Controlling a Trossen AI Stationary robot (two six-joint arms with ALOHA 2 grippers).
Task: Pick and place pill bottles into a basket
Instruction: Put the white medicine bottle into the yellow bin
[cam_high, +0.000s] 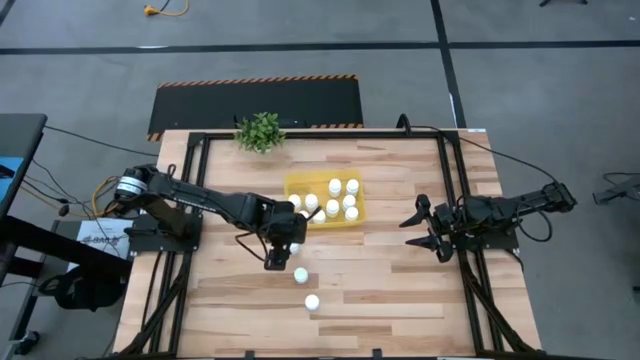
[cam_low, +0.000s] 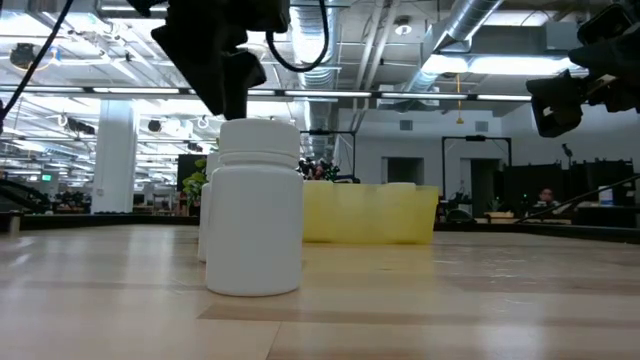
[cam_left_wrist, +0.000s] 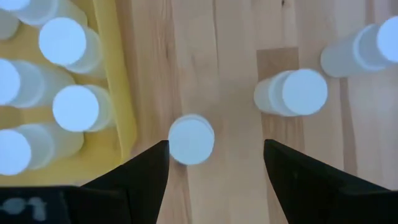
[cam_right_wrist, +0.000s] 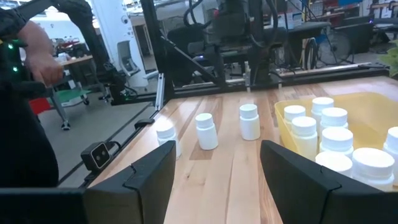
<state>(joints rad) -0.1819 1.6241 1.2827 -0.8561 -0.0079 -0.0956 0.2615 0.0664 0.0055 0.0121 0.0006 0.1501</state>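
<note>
The yellow basket sits mid-table and holds several white pill bottles, also seen in the left wrist view. Three more bottles stand upright on the wood near it, in a row toward the near edge. My left gripper is open and points steeply down over the bottle closest to the basket. That bottle shows between the fingertips without touching them. My right gripper waits open and level at the table's right side.
A small green plant stands at the far edge. Black frame rails run along the table's left and right sides. In the right wrist view a person's arm shows beyond the table. Bare wood lies between the basket and the right arm.
</note>
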